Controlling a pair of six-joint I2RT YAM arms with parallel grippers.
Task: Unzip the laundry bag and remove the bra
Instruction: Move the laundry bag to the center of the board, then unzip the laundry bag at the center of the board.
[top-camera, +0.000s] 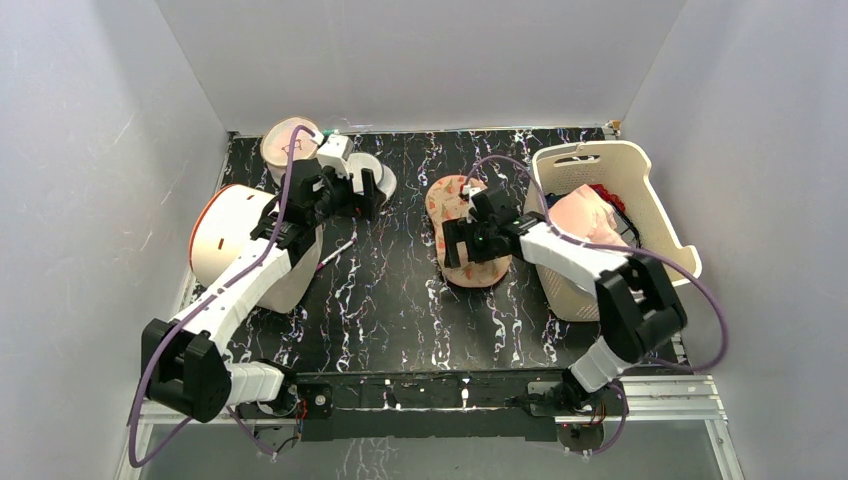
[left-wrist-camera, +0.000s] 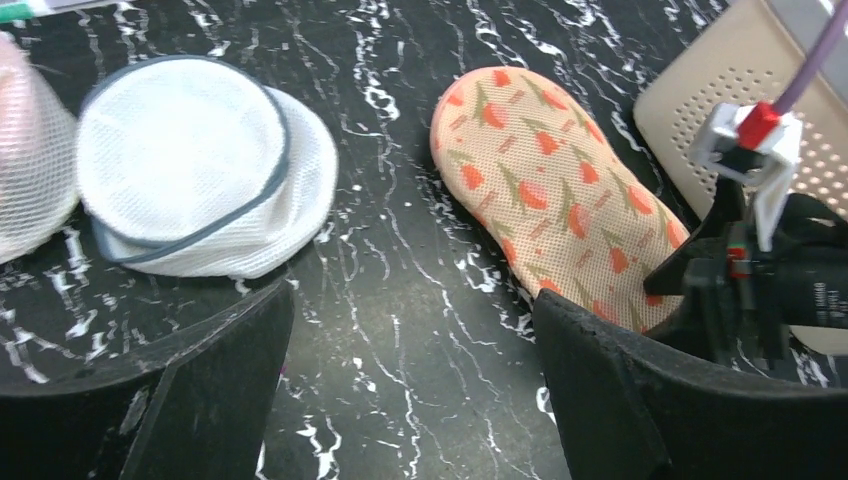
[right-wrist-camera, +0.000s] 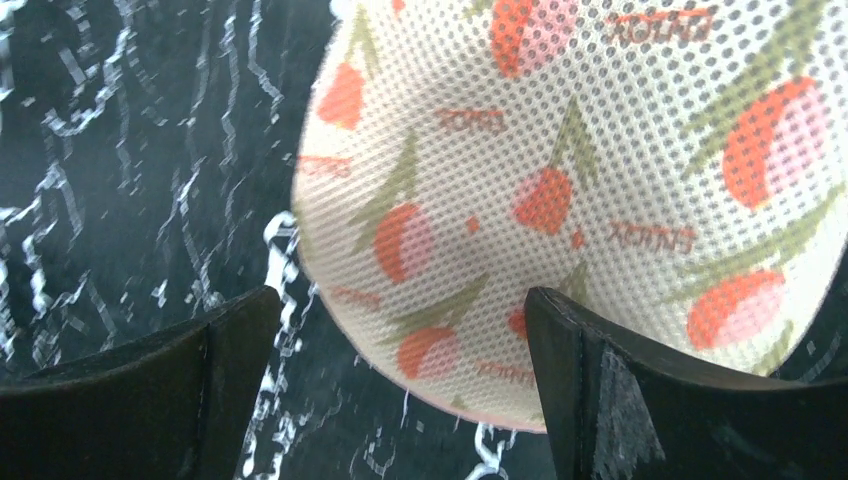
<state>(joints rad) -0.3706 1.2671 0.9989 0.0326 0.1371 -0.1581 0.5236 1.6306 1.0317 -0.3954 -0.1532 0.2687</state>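
Lab test cell: plain white walls (top-camera: 420, 60), black marbled table (top-camera: 390, 290), aluminium rail (top-camera: 680, 400).

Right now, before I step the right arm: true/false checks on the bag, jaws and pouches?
1. The laundry bag lies on the table, outside the basket. True.
2. The right jaws are shut on the bag. False: they stand open over one end of it.
3. The bra is out on the table. False: no bra shows there.
4. The left jaws are open, with the white mesh pouch ahead of them. True.
5. The white mesh pouch sits in the basket. False: it lies on the table beside the pink pouch.
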